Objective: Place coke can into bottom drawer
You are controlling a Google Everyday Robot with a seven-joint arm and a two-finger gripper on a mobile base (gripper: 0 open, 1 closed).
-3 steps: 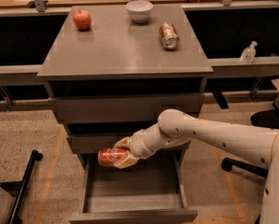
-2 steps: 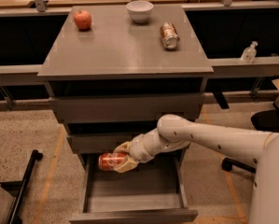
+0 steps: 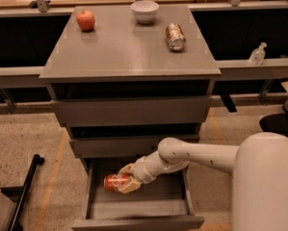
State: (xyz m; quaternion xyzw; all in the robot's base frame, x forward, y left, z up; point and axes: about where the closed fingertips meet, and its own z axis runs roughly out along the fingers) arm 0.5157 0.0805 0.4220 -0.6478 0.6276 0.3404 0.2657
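Red with silver ends, the coke can (image 3: 115, 182) now sits lower than it did a second ago: it has dropped from about the level of the middle drawer's front to down between the walls of the open bottom drawer (image 3: 134, 210), over the left half of its floor. I judge the carry to be nearly done, with only the last bit of lowering and the release left. I cannot tell whether the can already touches the drawer floor. It lies on its side, its free end pointing left, and its right end sits in the gripper (image 3: 125, 181), whose jaws are closed on it, one pale finger above and one below. To the right, the white arm (image 3: 196, 153) reaches in under the middle drawer. Up on the cabinet's surface (image 3: 119, 57), an apple (image 3: 85, 19), a bowl (image 3: 144, 11) and a brownish can (image 3: 175, 36) stand well apart from all this.
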